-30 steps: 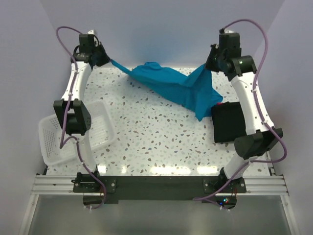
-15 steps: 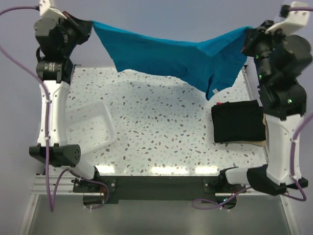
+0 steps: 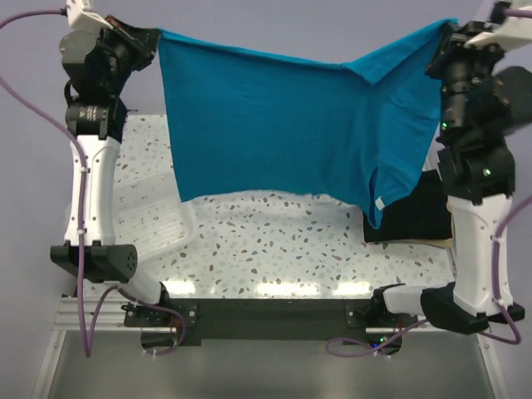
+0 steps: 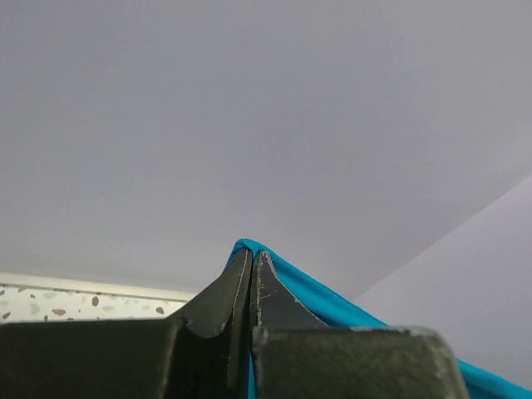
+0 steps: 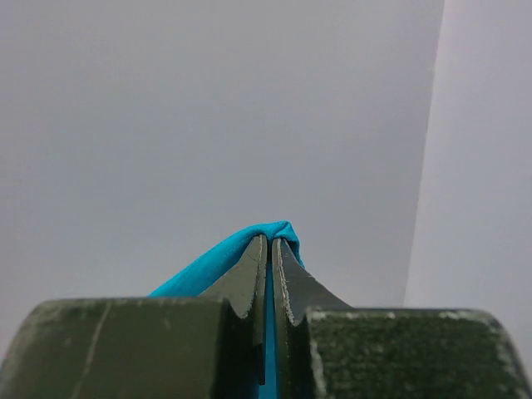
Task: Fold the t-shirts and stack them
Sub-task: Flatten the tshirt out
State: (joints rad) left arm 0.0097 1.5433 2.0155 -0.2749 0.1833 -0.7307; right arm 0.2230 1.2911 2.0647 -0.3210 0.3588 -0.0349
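Observation:
The teal-blue t-shirt hangs spread like a curtain high above the table, held by two top corners. My left gripper is shut on its upper left corner; the cloth shows pinched between the jaws in the left wrist view. My right gripper is shut on its upper right corner, with the teal cloth wrapped over the tips in the right wrist view. The black t-shirt lies folded on the table at the right, partly hidden behind the hanging teal shirt and my right arm.
A white mesh basket lies on the speckled table at the left, partly behind my left arm and the teal shirt. Grey walls stand behind and to both sides.
Both arms have risen from the far table edge to high up. The teal shirt went from draped on the table to lifted and hanging open, its lower edge dropping down.

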